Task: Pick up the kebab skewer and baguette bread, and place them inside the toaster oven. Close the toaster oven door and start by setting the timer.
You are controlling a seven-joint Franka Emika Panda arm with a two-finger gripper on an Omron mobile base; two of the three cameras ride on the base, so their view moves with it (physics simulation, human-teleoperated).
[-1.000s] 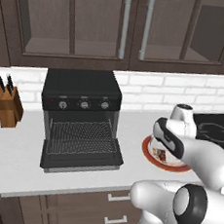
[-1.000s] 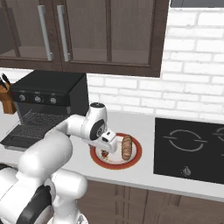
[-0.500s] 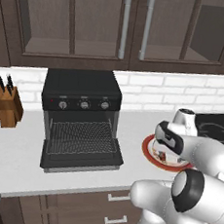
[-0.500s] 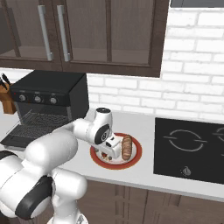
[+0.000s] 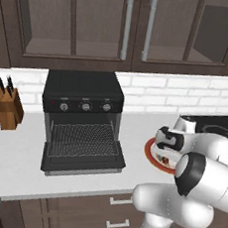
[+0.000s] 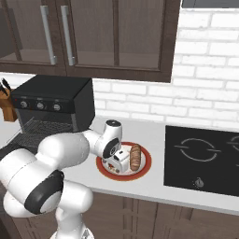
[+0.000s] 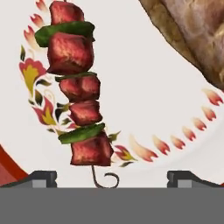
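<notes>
Kitchen counter (image 6: 154,186) | plate (image 6: 145,167) beneath pincer (image 6: 116,167) | pincer spread wide, pinching nothing | kebab skewer (image 7: 78,92) between its fingertips | baguette bread (image 6: 135,156) just beside | toaster oven door (image 5: 83,160) down

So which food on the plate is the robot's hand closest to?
The skewer. In the hand view it lies between the two fingertips of the gripper, red meat and green pepper on a stick. The bread sits off to one side.

arm bends low at right of the left base view; gripper (image 7: 112,177) points down, fingertips (image 7: 43,178) spread wide.
</notes>
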